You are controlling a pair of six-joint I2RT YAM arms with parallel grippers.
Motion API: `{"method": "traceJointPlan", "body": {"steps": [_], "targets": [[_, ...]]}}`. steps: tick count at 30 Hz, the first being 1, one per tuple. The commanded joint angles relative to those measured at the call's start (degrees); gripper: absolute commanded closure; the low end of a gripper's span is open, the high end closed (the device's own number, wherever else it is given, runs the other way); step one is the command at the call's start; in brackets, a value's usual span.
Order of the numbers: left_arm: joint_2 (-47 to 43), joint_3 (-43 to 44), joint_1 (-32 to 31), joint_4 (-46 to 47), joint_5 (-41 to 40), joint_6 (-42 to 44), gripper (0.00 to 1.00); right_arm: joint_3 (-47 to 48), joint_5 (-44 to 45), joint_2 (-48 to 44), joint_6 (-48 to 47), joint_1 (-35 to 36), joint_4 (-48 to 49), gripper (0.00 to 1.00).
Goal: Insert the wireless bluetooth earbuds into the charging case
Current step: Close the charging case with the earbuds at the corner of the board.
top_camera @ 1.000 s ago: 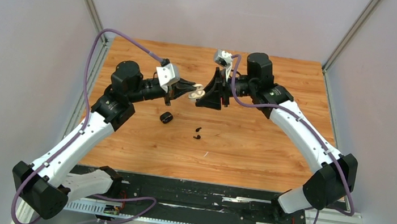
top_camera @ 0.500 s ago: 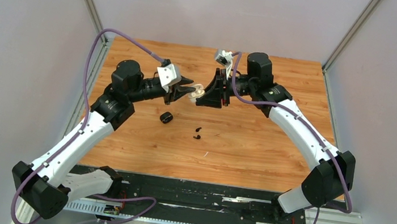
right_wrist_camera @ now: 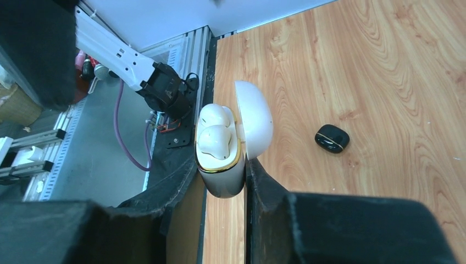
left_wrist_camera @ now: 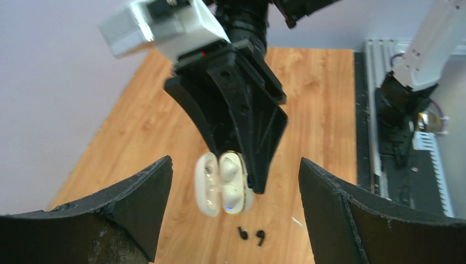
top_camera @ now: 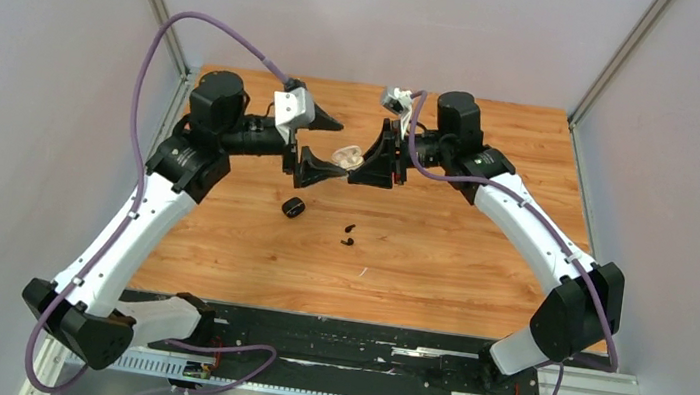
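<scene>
Orange-brown wood grain covers the worktop (top_camera: 479, 264), with grey walls around it. My right end effector (top_camera: 362, 164) is clamped on the white charging case (right_wrist_camera: 221, 179), a finger on each side of its lower body, holding it up off the wood. The lid is swung open, and two white earbuds (right_wrist_camera: 214, 129) sit in the gold-rimmed wells. My left end effector (top_camera: 336, 147) is spread wide and grips nothing; the case hangs ahead of its fingers (left_wrist_camera: 137, 192), clear of both. The left wrist view shows a small blue dot on the case front, possibly a light, which the right wrist view does not. Below, a closed black case (top_camera: 293, 208) lies on the wood, with two black earbuds (top_camera: 348, 235) loose near it.
</scene>
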Motion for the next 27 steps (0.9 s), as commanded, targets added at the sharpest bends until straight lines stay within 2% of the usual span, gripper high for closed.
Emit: {"method": "traceJointPlan", "body": {"steps": [1,8,22,24,27], "targets": [[1.8,-2.3,0.1,-3.4,5.6,-2.0,0.10,1.9,-1.6,-0.5,-4.4,-0.2,1.6,1.00],[5.5,-0.6,0.1,-5.9,7.4,0.6,0.10,2.8,-1.4,-0.6,-6.1,-0.1,0.9,1.00],[1.9,-3.3,-1.5,-5.4,9.6,0.9,0.15,2.4,3.0,0.7,-1.7,-0.2,2.3,1.00],[1.3,-3.8,-1.5,-5.1,8.7,1.1,0.15,2.2,2.9,0.8,-1.7,-0.2,2.4,1.00],[0.3,-3.6,-1.5,-5.3,3.0,2.5,0.14,0.6,4.3,-0.1,-1.7,-0.6,1.6,1.00]]}}
